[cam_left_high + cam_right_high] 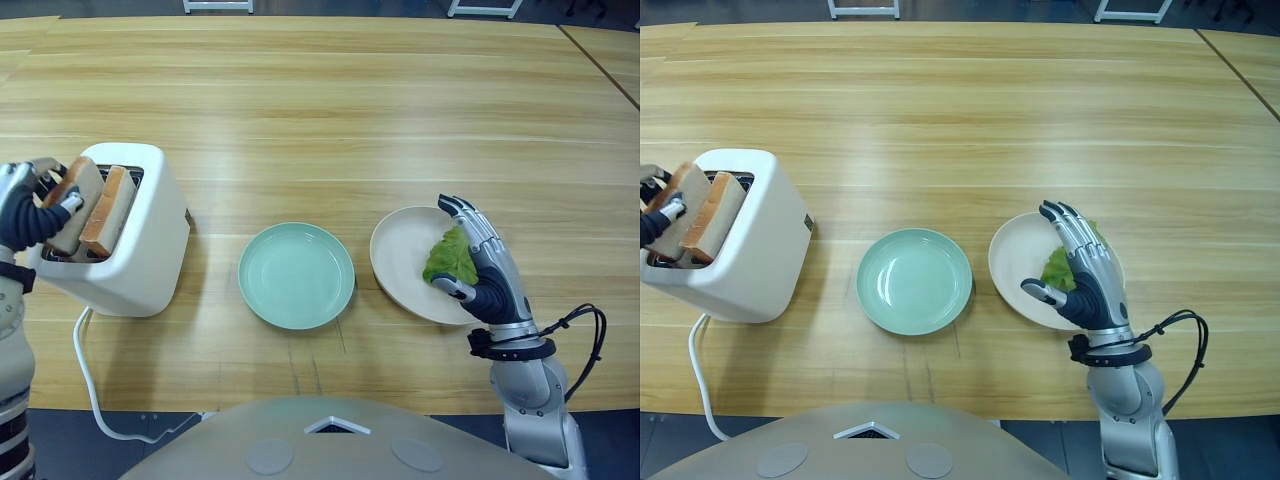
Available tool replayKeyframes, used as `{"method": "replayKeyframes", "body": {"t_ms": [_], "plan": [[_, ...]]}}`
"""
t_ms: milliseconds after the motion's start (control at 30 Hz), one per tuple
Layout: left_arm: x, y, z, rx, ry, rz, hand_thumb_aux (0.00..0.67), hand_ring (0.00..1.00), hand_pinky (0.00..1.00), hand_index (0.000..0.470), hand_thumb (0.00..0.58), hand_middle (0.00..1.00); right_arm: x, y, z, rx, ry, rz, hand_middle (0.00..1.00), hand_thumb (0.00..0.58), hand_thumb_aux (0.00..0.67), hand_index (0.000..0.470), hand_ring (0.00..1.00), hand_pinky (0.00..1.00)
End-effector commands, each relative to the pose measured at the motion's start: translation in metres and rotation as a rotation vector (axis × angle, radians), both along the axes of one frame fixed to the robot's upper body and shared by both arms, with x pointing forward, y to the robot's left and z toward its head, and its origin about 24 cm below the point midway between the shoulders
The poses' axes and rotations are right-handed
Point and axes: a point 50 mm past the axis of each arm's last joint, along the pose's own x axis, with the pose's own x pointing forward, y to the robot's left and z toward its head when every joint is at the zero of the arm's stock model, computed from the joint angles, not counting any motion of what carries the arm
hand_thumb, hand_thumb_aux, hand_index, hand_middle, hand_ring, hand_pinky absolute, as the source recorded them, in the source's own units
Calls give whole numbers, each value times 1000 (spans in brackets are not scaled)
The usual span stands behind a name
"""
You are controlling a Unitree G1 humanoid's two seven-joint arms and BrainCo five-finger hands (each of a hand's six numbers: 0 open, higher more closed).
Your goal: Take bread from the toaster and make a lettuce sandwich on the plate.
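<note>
A white toaster [135,262] stands at the table's left with two bread slices sticking out of its slots. My left hand [28,212] is curled around the left slice [78,192], which leans outward; the right slice [112,212] stands free beside it. An empty green plate [296,276] sits in the middle. To its right, a lettuce leaf [450,258] lies on a beige plate [398,256]. My right hand [492,272] stands on edge over that plate's right side, fingers straight, palm against the leaf and thumb just below it.
The toaster's white cord [85,375] trails from its front corner to the near table edge. The wooden table [330,110] stretches bare behind the plates. Chair or stand legs [218,6] show past the far edge.
</note>
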Motion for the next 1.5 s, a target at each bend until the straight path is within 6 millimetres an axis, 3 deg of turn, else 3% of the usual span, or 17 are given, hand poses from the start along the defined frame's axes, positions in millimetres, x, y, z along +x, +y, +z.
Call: {"method": "replayKeyframes", "body": {"t_ms": [33, 200, 400, 533, 567, 600, 633, 700, 733, 800, 833, 900, 1067, 1200, 1300, 1500], "plan": [[3, 0, 25, 32, -119, -25, 670, 1000, 1000, 470, 580, 1000, 7, -29, -12, -246, 77, -52, 0, 0, 0, 0, 0, 0], [5, 1, 63, 104, -249, -67, 670, 1000, 1000, 470, 580, 1000, 19, -64, -22, -555, 115, -106, 0, 0, 0, 0, 0, 0], [2, -17, 96, 26, -320, -232, 670, 1000, 1000, 470, 580, 1000, 28, -89, -41, -714, 219, -123, 0, 0, 0, 0, 0, 0], [0, -29, 105, -43, -337, -330, 670, 1000, 1000, 470, 580, 1000, 29, -97, -52, -769, 279, -109, 0, 183, 116, 81, 0, 0], [0, -33, 106, -65, -337, -359, 670, 1000, 1000, 470, 580, 1000, 29, -98, -53, -780, 289, -98, 0, 271, 181, 127, 0, 0], [0, -38, 107, -83, -333, -389, 670, 1000, 1000, 470, 580, 1000, 28, -97, -55, -793, 297, -83, 0, 297, 202, 142, 0, 0], [1, -43, 107, -105, -326, -421, 670, 1000, 1000, 470, 580, 1000, 27, -95, -57, -804, 302, -64, 0, 251, 166, 116, 0, 0], [4, -54, 108, -146, -309, -488, 670, 1000, 1000, 470, 580, 1000, 25, -91, -59, -822, 301, -21, 0, 255, 168, 118, 0, 0], [6, -60, 108, -165, -301, -517, 670, 1000, 1000, 470, 580, 1000, 25, -89, -59, -831, 295, -7, 0, 379, 276, 194, 0, 0], [10, -71, 107, -210, -276, -581, 670, 1000, 1000, 470, 580, 1000, 26, -87, -58, -851, 276, 12, 0, 509, 436, 306, 0, 0], [13, -77, 106, -224, -259, -607, 670, 1000, 1000, 470, 580, 1000, 27, -87, -58, -859, 269, 18, 0, 580, 662, 464, 0, 0], [20, -89, 101, -267, -213, -665, 670, 1000, 1000, 470, 580, 1000, 28, -85, -57, -867, 250, 25, 0, 580, 670, 470, 0, 0], [44, -133, 65, -352, 17, -824, 670, 1000, 1000, 470, 580, 1000, 33, -82, -48, -854, 180, 13, 0, 580, 670, 470, 0, 0], [57, -172, 18, -390, 262, -926, 670, 1000, 1000, 470, 580, 1000, 37, -82, -34, -815, 91, -13, 0, 580, 670, 470, 0, 0], [65, -199, -30, -384, 484, -981, 670, 1000, 1000, 470, 580, 1000, 37, -76, -21, -781, 4, -7, 0, 580, 670, 470, 0, 0], [81, -228, -99, -307, 737, -1020, 670, 1000, 1000, 470, 580, 1000, 39, -60, 10, -725, -141, 16, 0, 580, 670, 470, 0, 0]]}}
